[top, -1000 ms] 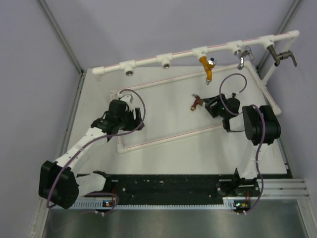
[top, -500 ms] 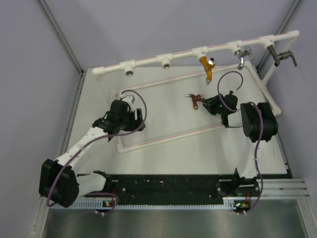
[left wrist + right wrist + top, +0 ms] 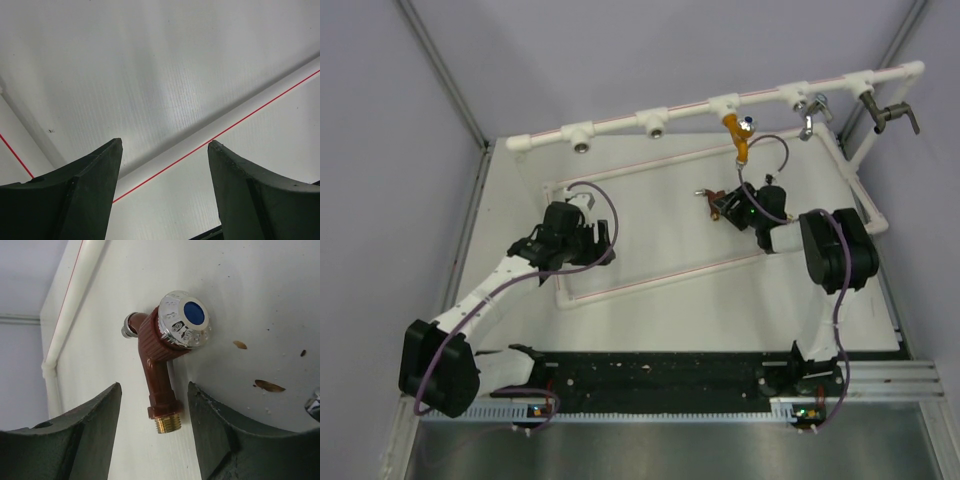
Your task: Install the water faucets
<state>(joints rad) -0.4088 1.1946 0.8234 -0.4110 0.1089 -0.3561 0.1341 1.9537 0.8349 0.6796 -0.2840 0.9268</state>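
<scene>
The brown faucet (image 3: 160, 360) is laid flat on the table (image 3: 650, 330), inside the pipe frame (image 3: 660, 279). The right gripper (image 3: 155, 386) is held spread around it. The brass threaded end is set between the fingers with a gap on each side, and nothing is gripped. The long axis is aligned roughly with the approach line, with knob and spout pointed away. The left gripper (image 3: 165, 144) is also spread and empty, and is placed well apart over a frame pipe. The grasp is judged best taken by the right arm, closing across the body.
</scene>
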